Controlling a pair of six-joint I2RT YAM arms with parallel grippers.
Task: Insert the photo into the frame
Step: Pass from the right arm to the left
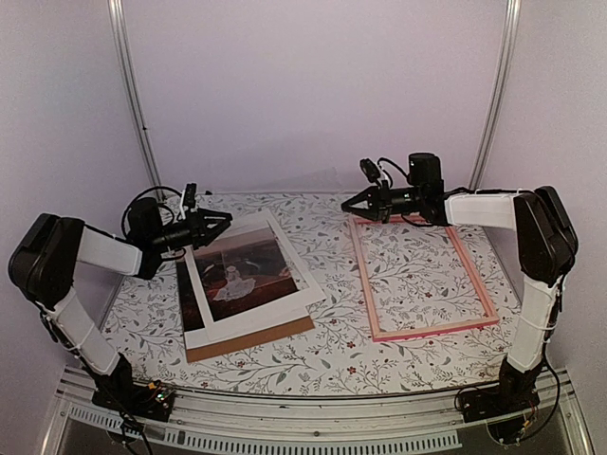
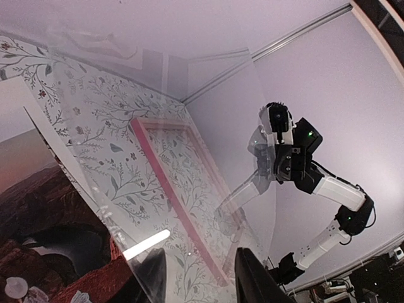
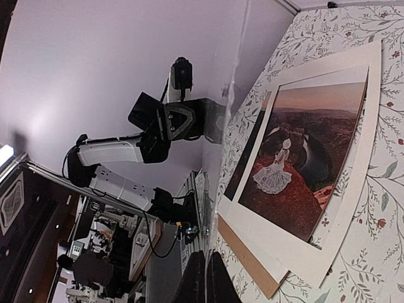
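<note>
The photo, a dark reddish print with a figure in a white dress, lies flat at the left with a white border round it. It sits on a brown board and also shows in the right wrist view. The pink frame lies flat at the right, with tablecloth showing through it. A clear pane hangs in the air between the arms. My right gripper is shut on its edge. My left gripper is open, and the pane's other end passes between its fingers.
The floral tablecloth covers the table. A dark strip sticks out at the left of the white border. Pale walls and metal posts stand behind. The table's metal front rail runs between the arm bases.
</note>
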